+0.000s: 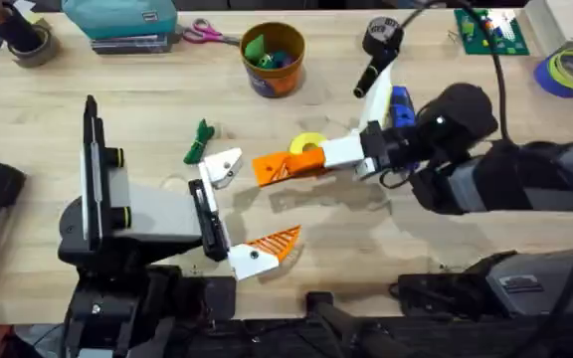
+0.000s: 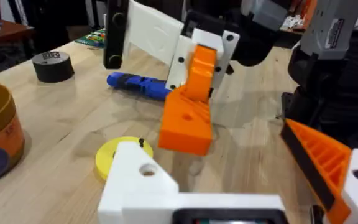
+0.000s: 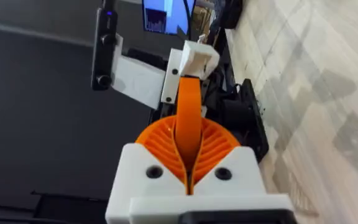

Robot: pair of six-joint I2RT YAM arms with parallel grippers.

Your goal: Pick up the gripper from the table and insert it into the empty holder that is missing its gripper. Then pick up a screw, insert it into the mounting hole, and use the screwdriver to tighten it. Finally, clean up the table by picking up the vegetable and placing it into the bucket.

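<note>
Right gripper (image 1: 301,164) pinches the loose orange gripper (image 1: 285,166) mid-frame, just beside the bare holder (image 1: 225,167) — left gripper (image 1: 242,214) gapes wide; a tilted wedge could jam, or slip free.

Table (image 1: 117,119): light wood grain surface. Laid directly on it: orange bucket (image 1: 273,58) at the far middle; green vegetable (image 1: 199,141) left of centre; yellow ring-shaped disc (image 1: 307,143) near the middle; blue screwdriver (image 1: 400,105) right of it; black tape roll (image 1: 382,35); scissors (image 1: 205,34); blue tape roll (image 1: 569,71) at the far right.
</note>
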